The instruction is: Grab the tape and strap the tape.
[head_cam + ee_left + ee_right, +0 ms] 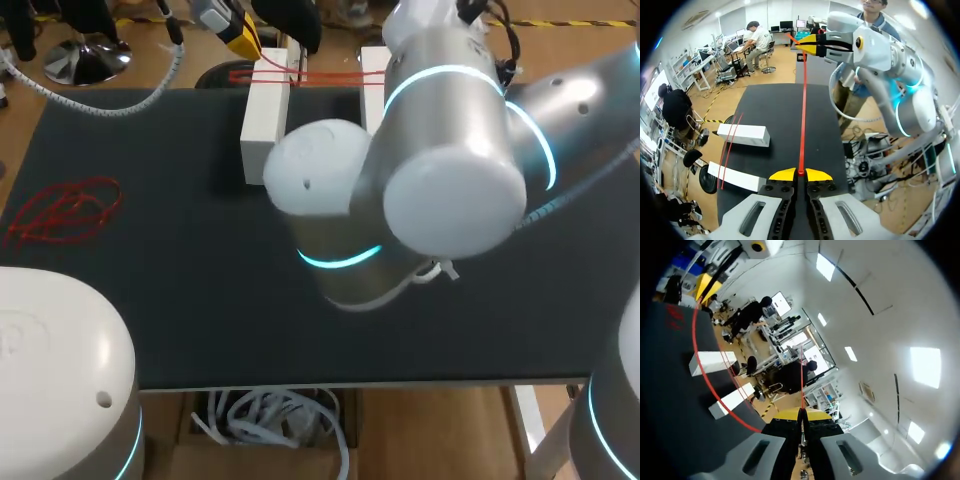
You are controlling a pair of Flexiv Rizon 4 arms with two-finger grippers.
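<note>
1. Left wrist view: left claw (801,173) is pinched tight on the red tape (803,115), which runs slack beside the white blocks (742,134) up to the right claw (802,44).
2. The right claw is clamped on its end too.
3. Two more strands (320,77) lie across the blocks.
4. A loose red tangle (65,212) sits well away from the blocks.

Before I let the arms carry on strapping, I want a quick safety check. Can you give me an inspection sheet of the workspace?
Surface: black table top, no damage seen.
Job's things: red tape runs from one gripper to the other; two white blocks lie side by side with red strands across them.
Clutter: loose red pile near the table's left edge.
Grippers: left gripper shut on the red tape; right gripper shut on it too.
Cables: pale hose sags over the far left corner.
Surroundings: nobody reaches over the table.
</note>
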